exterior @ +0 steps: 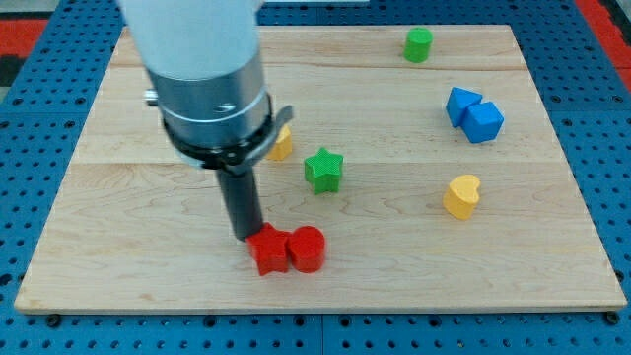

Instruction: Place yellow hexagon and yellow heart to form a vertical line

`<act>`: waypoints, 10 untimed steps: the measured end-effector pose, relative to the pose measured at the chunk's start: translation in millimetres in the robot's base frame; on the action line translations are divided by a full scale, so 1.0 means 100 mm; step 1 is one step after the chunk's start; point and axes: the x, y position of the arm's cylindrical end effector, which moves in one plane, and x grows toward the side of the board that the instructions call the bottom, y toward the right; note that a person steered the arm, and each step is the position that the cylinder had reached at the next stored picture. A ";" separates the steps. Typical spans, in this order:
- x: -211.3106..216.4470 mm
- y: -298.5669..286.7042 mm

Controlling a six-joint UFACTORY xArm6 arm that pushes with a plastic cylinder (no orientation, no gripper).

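On the pale wooden bench (pixel 552 247), my tip (pixel 245 237) stands touching the upper-left edge of a red star-shaped block (pixel 267 249), which sits against a red cylinder block (pixel 307 248) near the view's bottom. There is no pincer on this arm, only the rod, so nothing is spread or pinched. The yellow hexagon block (pixel 282 144) is mostly hidden behind the arm's housing, just left of the green star-shaped block (pixel 323 170); only its right edge shows. The yellow heart-shaped block (pixel 461 195) lies well apart, toward the view's right, below the blue block pair (pixel 474 114). A green cylinder block (pixel 418 44) rests near the view's top. To do the step well, I judge the tip should leave the red pair undisturbed, circle to the far side of one yellow block, and push through its centre so it slides straight, steering clear of the green star, until one yellow sits directly above the other.
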 end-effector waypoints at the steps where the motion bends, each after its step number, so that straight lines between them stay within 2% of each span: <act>1: -0.01 0.15; 3: -0.12 0.16; 7: -1.32 0.46; 9: -1.35 -0.62; 10: -1.38 -0.91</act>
